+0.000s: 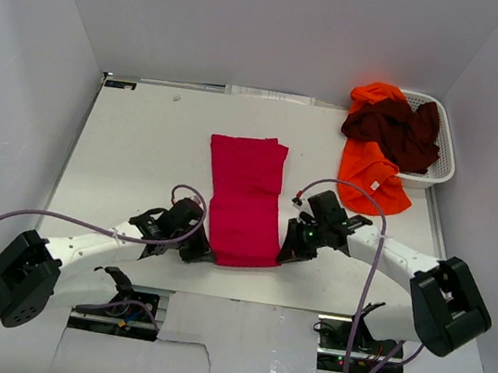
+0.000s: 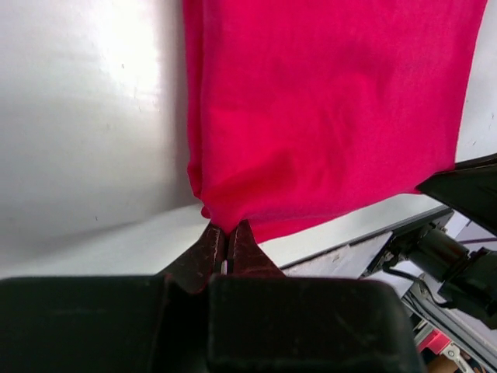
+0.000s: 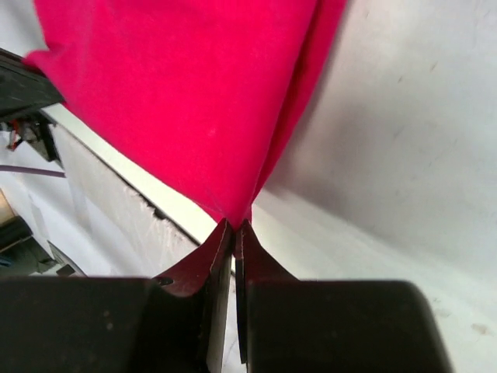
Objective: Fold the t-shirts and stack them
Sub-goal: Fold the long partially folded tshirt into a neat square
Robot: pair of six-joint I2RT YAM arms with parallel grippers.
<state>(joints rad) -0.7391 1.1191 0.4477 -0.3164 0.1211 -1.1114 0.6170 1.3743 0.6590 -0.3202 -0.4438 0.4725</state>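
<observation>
Down at the lower middle of the left wrist view, the left pincer (image 2: 227, 247) is clamped together on one near corner of the crimson t-shirt (image 2: 326, 116) — the right pincer (image 3: 234, 237) nips the other near corner the same way, tips pressed on the cloth. Seen from above, that shirt lies as a long folded strip at the centre of the white tabletop (image 1: 142, 152). At the upper right of the frame the maroon t-shirt (image 1: 394, 128) is heaped over the orange t-shirt (image 1: 373, 184) — which spills from the white basket (image 1: 441, 154) onto the tabletop.
</observation>
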